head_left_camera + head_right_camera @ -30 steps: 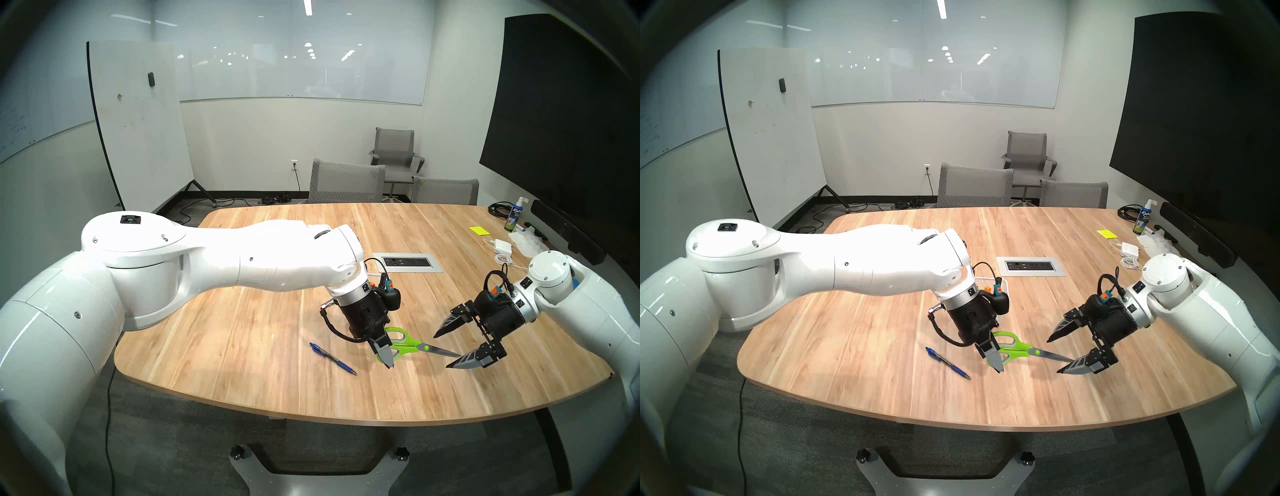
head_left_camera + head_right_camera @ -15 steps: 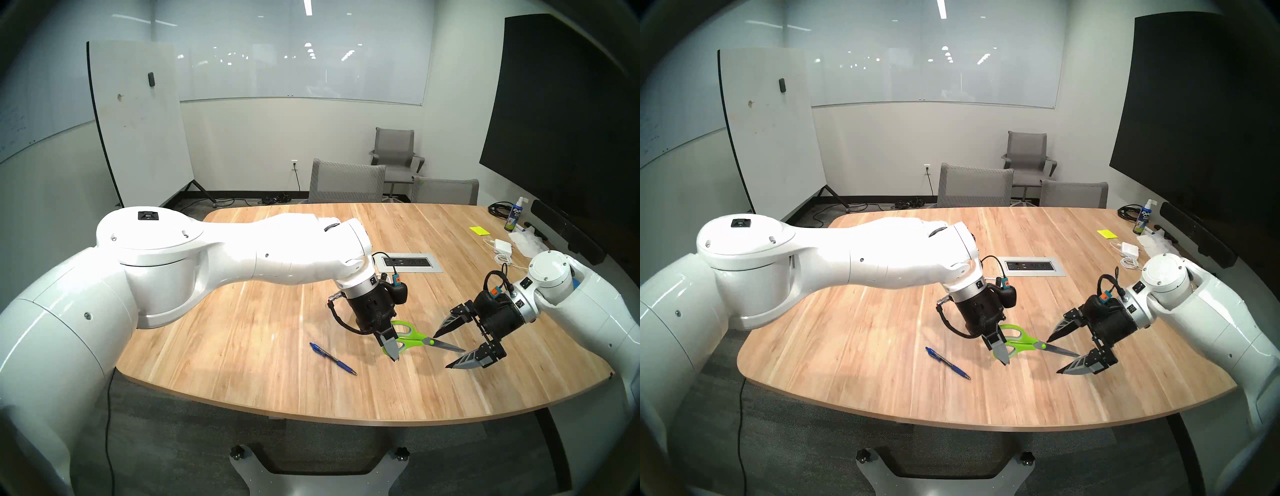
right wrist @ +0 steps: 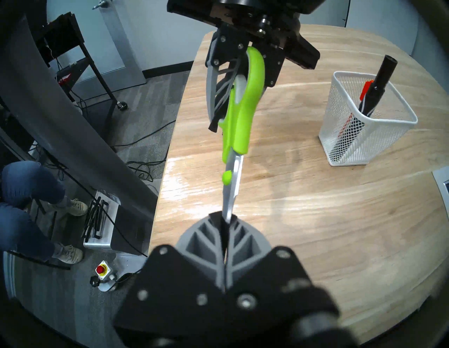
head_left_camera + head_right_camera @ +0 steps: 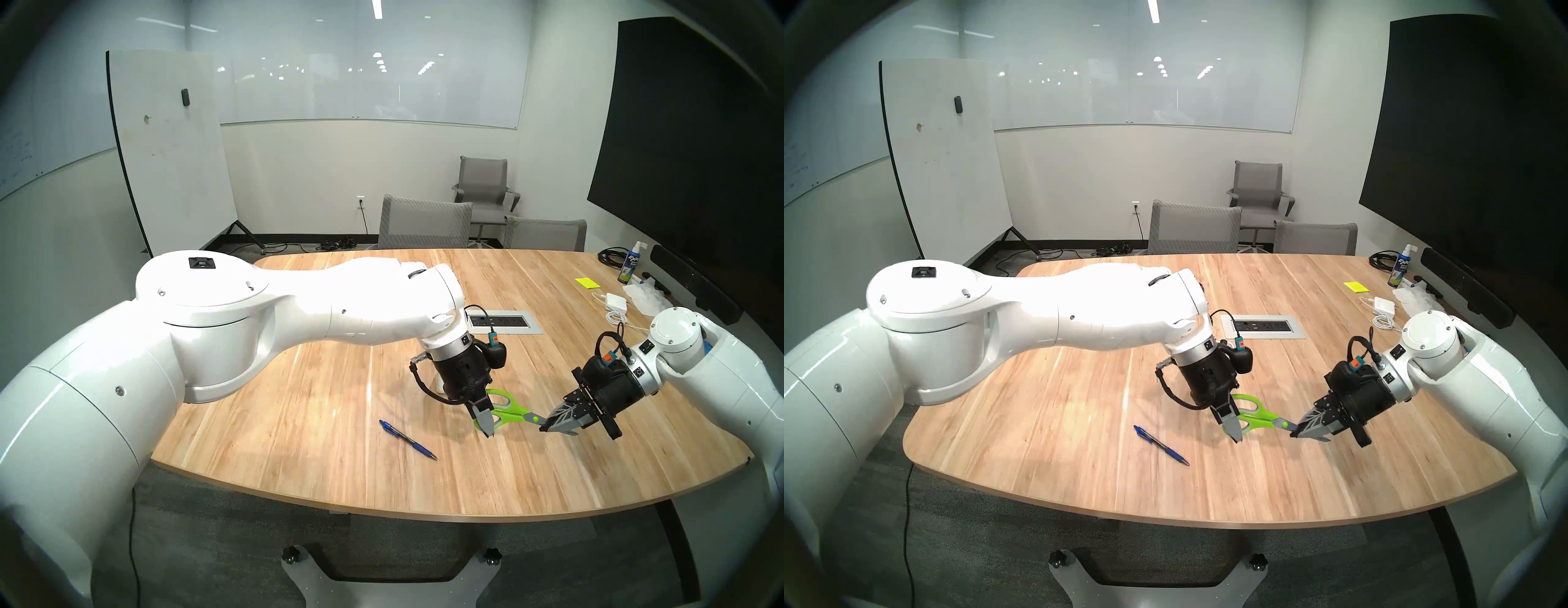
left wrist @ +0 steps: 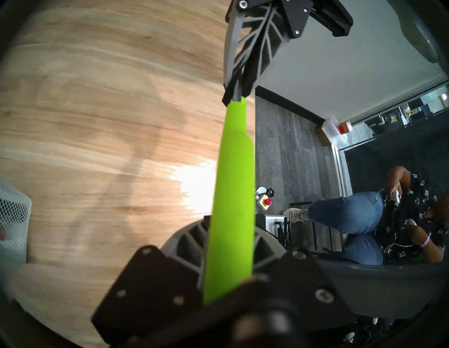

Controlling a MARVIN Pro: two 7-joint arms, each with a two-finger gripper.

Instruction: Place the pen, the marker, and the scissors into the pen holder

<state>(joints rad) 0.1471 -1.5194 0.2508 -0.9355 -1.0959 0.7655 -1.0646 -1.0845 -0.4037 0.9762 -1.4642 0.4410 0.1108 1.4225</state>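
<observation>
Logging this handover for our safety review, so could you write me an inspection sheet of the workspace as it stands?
Surface: wooden table, glossy, no spills seen.
Job's things: scissors held off the table between both pincers; pen lying flat near the front edge; pen holder upright, already holding a black marker.
Clutter: spray bottle, yellow sticky notes, white charger, at the far right.
Grippers: left pincer shut on the handles; right pincer shut on the blades.
Cables: charger cord coiled beside the charger.
Surroundings: grey chairs, whiteboard.
</observation>
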